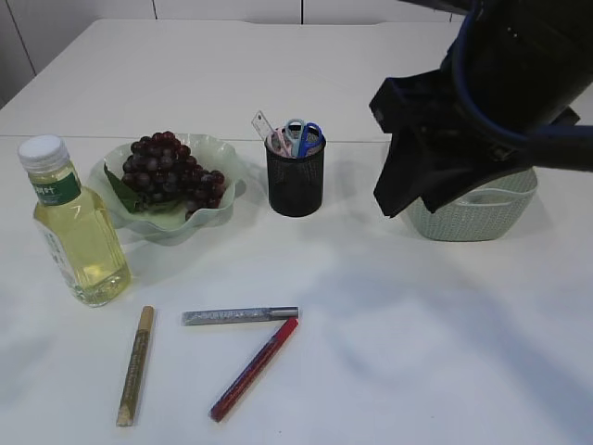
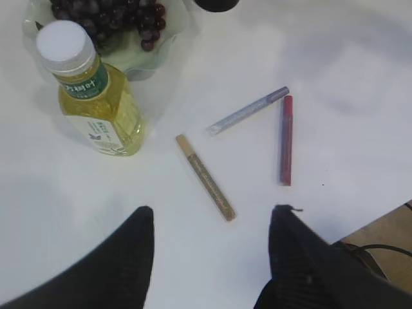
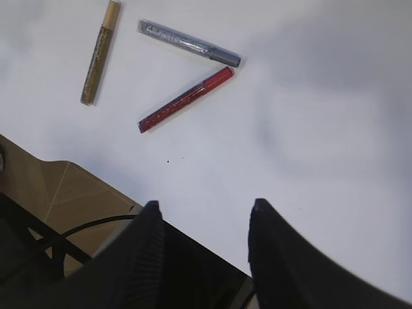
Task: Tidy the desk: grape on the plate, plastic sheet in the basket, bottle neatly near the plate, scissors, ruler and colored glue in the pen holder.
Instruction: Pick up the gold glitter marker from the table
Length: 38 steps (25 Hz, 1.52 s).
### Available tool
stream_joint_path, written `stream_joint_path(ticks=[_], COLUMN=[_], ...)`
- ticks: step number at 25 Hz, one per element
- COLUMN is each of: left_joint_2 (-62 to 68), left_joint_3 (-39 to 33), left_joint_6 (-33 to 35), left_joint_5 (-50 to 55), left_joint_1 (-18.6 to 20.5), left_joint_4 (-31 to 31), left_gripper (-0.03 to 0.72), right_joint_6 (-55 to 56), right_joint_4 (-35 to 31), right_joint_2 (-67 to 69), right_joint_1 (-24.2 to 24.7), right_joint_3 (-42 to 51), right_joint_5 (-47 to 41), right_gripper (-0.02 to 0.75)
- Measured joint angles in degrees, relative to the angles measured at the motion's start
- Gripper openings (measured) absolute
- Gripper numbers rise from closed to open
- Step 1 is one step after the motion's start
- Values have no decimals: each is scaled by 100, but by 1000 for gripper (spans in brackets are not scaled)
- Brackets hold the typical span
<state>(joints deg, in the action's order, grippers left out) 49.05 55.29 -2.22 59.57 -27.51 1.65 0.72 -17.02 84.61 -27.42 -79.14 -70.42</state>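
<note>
Both sets of fingers stand apart and hold nothing. The left fingers (image 2: 138,248) hang above the gold glue pen (image 2: 206,177), which lies flat on the white worktop (image 2: 335,77) with the silver glue pen (image 2: 248,111) and red glue pen (image 2: 286,140) beside it, those two nearly meeting at their tips. The right fingers (image 3: 151,248) hover over the worktop's near edge. The bottle (image 1: 74,222) stands upright just beside the plate (image 1: 218,162) holding the grapes (image 1: 169,169). Scissors (image 1: 304,135) and ruler (image 1: 262,123) stick up from the pen holder (image 1: 295,178); the basket (image 1: 477,211) sits to its right.
</note>
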Motion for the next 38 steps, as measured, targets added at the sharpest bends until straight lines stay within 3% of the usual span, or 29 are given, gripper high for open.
stream_joint_path(ticks=[12, 23, 38], left_joint_2=[778, 1871, 3708], left_joint_3=[0, 0, 352], left_joint_6=[-51, -175, -1783], left_joint_5=[-108, -963, -952], left_joint_1=[0, 0, 0], left_joint_4=[194, 577, 628], left_gripper=[422, 422, 379], right_joint_6=[47, -72, -72], right_joint_4=[-112, 32, 201], right_joint_2=[-304, -338, -338], right_joint_1=[0, 0, 0], right_joint_3=[0, 0, 0], right_joint_5=[-32, -54, -67], right_gripper=[351, 351, 350])
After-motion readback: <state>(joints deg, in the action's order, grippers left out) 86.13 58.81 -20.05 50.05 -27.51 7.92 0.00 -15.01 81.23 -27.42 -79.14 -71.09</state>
